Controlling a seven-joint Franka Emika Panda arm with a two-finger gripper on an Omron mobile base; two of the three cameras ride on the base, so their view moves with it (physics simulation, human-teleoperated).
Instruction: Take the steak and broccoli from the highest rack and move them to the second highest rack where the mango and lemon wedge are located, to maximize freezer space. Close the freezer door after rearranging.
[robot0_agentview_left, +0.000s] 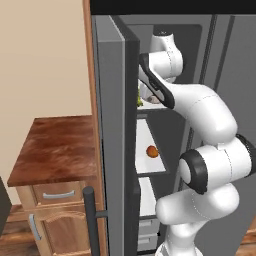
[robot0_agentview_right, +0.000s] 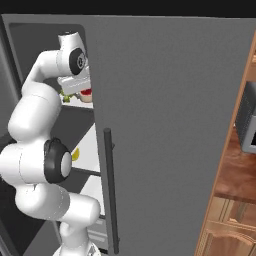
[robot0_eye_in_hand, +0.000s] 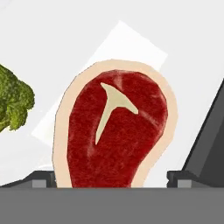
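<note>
Gripper (robot0_eye_in_hand: 111, 181) spread wide, one tip either side of the flat red cream-rimmed steak (robot0_eye_in_hand: 116, 131) on the thin white highest rack (robot0_eye_in_hand: 183, 30), leafy green broccoli (robot0_eye_in_hand: 13, 103) at nine o'clock; nothing moved yet, tall grey freezer door (robot0_agentview_right: 165, 135) open

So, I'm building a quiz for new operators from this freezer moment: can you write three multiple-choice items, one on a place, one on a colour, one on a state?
1. Where does the steak lie?
A. on the highest rack, beside the broccoli
B. in a white drawer
C. on the wooden counter

2. What colour is the mango on the second highest rack?
A. green
B. orange-red
C. blue

3. How does the gripper stand?
A. shut on the steak
B. shut on nothing
C. open, fingertips either side of the steak

Answers: 1 A, the hand view shows both on the white shelf. 2 B, the left base view shows an orange-red ball. 3 C, the fingertips stand wide apart.
</note>
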